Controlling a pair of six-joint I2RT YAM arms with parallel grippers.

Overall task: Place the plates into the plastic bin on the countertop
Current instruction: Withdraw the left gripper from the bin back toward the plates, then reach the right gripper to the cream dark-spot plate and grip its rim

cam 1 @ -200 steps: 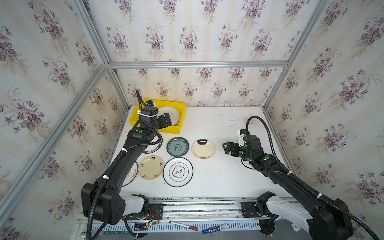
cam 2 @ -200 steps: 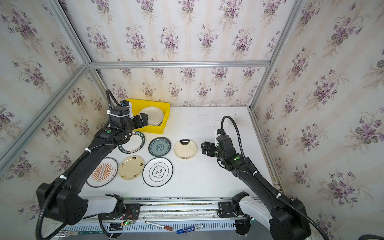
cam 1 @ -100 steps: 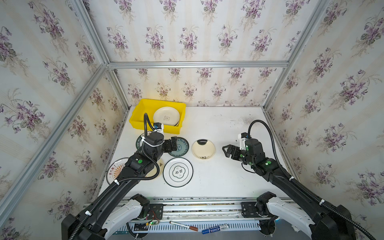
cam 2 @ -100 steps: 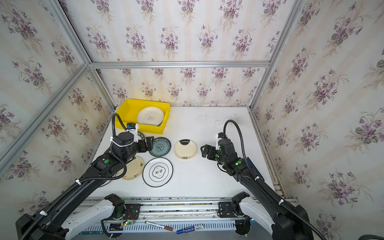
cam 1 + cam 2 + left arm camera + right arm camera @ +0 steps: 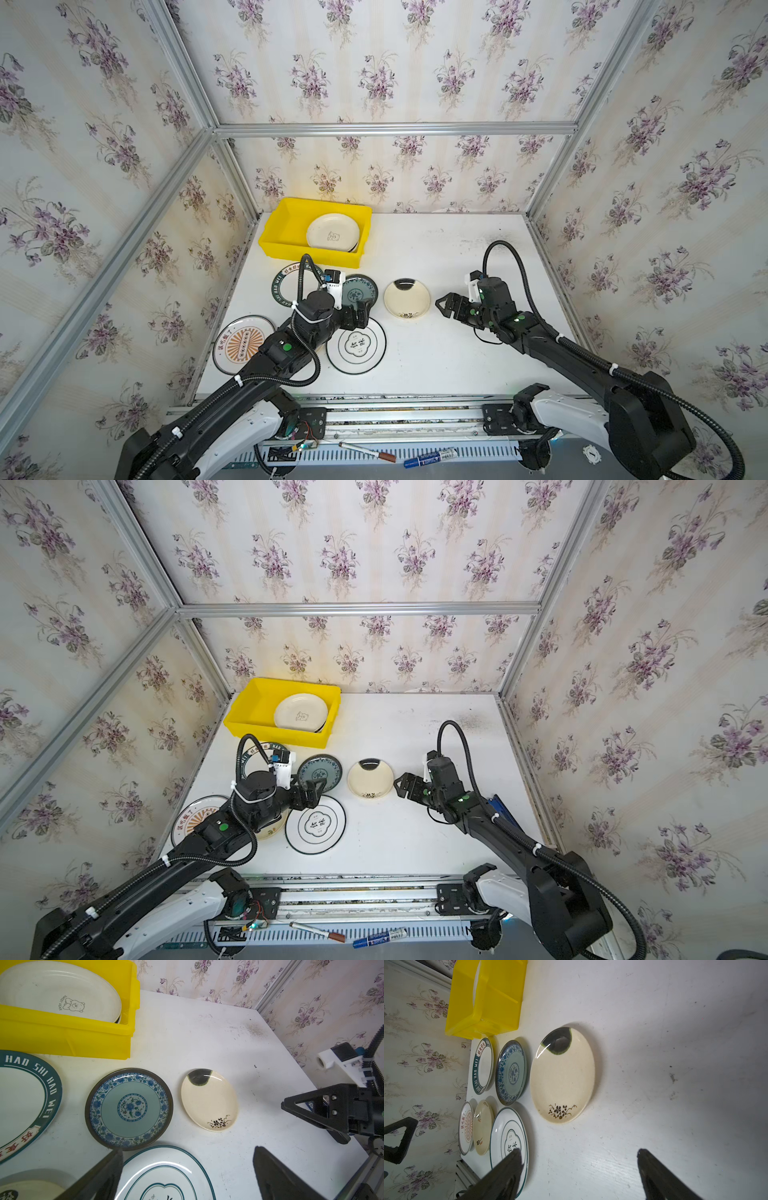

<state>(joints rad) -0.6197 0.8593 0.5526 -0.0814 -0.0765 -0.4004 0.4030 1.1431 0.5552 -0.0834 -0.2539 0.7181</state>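
Note:
The yellow plastic bin [image 5: 309, 257] [image 5: 278, 734] stands at the countertop's [image 5: 436, 249] back left, holding a cream bear plate [image 5: 332, 233] [image 5: 58, 991]. Lying flat in front are a green-rimmed plate [image 5: 282, 286], a teal plate [image 5: 360, 289] [image 5: 128, 1108], a cream dark-patched plate [image 5: 406, 298] [image 5: 562, 1076], a white green-ringed plate [image 5: 356, 345], an orange sunburst plate [image 5: 241, 343] and a small cream plate [image 5: 483, 1127]. My left gripper [image 5: 360, 312] [image 5: 188, 1150] hovers open and empty between the teal and green-ringed plates. My right gripper [image 5: 444, 306] [image 5: 579, 1151] is open and empty just right of the dark-patched plate.
Flowered walls with aluminium posts close in the back and both sides. The front rail [image 5: 395, 411] carries both arm bases. A blue marker [image 5: 430, 459] and a red-tipped pen [image 5: 365, 452] lie below it. My left arm covers most of the small cream plate in both top views.
My left arm has drawn back from over the bin to the plates in front of it, still open. My right gripper has crept left toward the dark-patched plate.

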